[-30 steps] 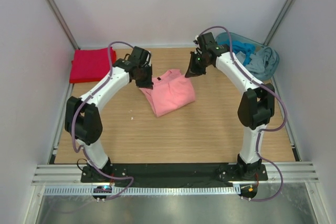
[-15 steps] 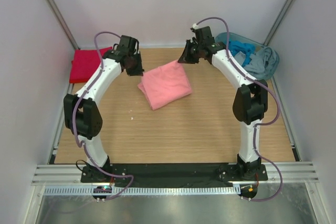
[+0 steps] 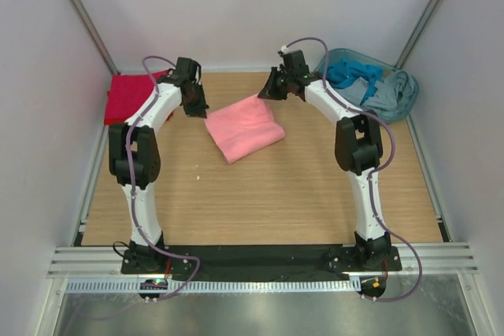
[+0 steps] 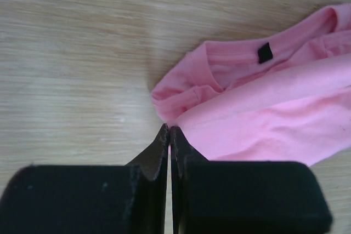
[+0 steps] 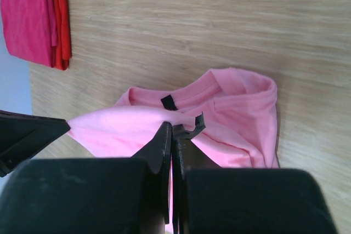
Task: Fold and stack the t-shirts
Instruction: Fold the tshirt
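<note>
Far left, at the back edge of the pale wooden table top: bright red cloth tee, folded flat into a square, a magenta-red one lying on it. Next, left gripper, jaws pressed tight; wrist view shows the tips meeting right at the edge of pink cloth, seemingly nipping only a thin margin. Centre: salmon-pink cloth tee, half folded, well apart from the red one; its top layer is raised and stretched between the two arms, the collar and small dark neck label exposed beneath. Then right gripper, jaws closed on the other corner of that raised layer, cloth clearly pinched at its tips. Far right: teal plastic tub with blue and grey garments spilling over its rim. Judgement: fold under way, stacking already begun. Risks: the left pinch looks shallow, so tension could pull that corner free and drop the layer crooked; uneven travel of the two arms would skew the fold; pulling too far could drag the lower layer and bunch the collar.
</note>
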### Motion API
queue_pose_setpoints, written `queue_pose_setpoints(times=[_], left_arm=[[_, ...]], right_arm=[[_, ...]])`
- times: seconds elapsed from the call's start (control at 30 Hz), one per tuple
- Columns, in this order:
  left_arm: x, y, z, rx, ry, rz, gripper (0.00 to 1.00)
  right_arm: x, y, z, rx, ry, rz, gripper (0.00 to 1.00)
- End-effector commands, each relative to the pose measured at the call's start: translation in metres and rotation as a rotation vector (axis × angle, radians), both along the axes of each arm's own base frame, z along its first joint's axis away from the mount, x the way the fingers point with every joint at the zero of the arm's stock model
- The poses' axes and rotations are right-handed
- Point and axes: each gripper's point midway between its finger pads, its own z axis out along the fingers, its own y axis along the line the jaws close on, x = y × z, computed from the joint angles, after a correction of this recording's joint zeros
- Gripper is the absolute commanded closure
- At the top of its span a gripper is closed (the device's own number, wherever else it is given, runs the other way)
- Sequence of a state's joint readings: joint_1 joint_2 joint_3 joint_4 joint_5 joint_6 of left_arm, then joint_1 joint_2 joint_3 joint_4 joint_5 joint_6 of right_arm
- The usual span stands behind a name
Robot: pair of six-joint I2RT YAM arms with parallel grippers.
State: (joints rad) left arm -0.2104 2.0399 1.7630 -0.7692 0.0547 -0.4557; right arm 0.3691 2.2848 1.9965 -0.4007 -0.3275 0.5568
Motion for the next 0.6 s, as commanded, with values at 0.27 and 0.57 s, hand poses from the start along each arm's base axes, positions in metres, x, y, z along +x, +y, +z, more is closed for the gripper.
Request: queue_pose_setpoints(times=[0.27, 0.57], left_arm=[[0.056, 0.007, -0.012, -0.071, -0.069, 0.023, 1.0], [0.101, -0.005, 0.003, -0.134, -0.148, 0.032, 1.0]], right_arm=[[0.055, 0.006, 0.026, 0.08, -0.159, -0.071, 0.99], [0.069, -0.017, 0.037, 0.067, -0.211, -0.136, 0.99]])
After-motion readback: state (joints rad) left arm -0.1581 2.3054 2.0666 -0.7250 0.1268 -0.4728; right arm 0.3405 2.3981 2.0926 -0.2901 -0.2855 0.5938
